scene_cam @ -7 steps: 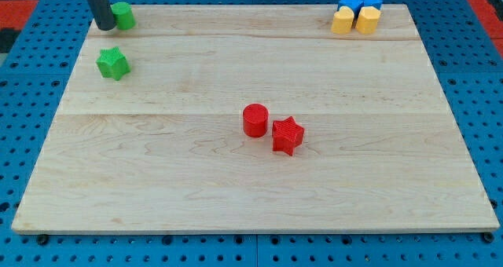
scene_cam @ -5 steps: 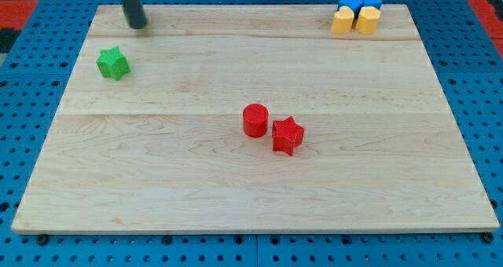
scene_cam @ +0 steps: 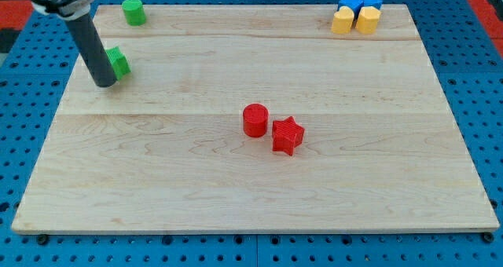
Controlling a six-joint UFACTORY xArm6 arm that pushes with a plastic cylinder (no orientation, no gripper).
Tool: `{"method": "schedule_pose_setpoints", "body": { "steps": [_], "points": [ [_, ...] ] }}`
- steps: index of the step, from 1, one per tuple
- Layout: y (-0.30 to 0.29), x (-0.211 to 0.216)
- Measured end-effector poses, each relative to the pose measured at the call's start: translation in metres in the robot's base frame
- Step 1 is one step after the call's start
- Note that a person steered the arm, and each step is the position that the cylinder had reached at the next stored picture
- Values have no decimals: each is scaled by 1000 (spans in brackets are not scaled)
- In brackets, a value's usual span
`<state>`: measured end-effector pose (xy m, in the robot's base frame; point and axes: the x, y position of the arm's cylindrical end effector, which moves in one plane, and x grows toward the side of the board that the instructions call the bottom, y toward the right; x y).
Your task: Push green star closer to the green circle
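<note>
The green star [scene_cam: 119, 63] lies near the board's upper left and is partly hidden by my rod. The green circle [scene_cam: 134, 12] stands at the board's top left edge, above and slightly right of the star. My tip [scene_cam: 104, 83] rests on the board just left of and below the star, touching or nearly touching it.
A red circle [scene_cam: 255, 120] and a red star [scene_cam: 287, 135] sit together near the board's middle. Two blue blocks [scene_cam: 360, 1] and two yellow blocks [scene_cam: 356, 20] cluster at the top right corner. The wooden board [scene_cam: 251, 188] lies on a blue pegboard.
My rod moved from the top edge, where it hid the green circle, down and left to the star's lower left side. The green circle shows again. The star has barely moved.
</note>
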<state>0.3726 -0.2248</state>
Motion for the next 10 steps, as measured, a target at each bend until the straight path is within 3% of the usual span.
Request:
{"method": "schedule_pose_setpoints", "body": {
  "steps": [2,4,8,10],
  "points": [
    [21,-29],
    [3,-19],
    [-3,-82],
    [55,-63]
  ]
}}
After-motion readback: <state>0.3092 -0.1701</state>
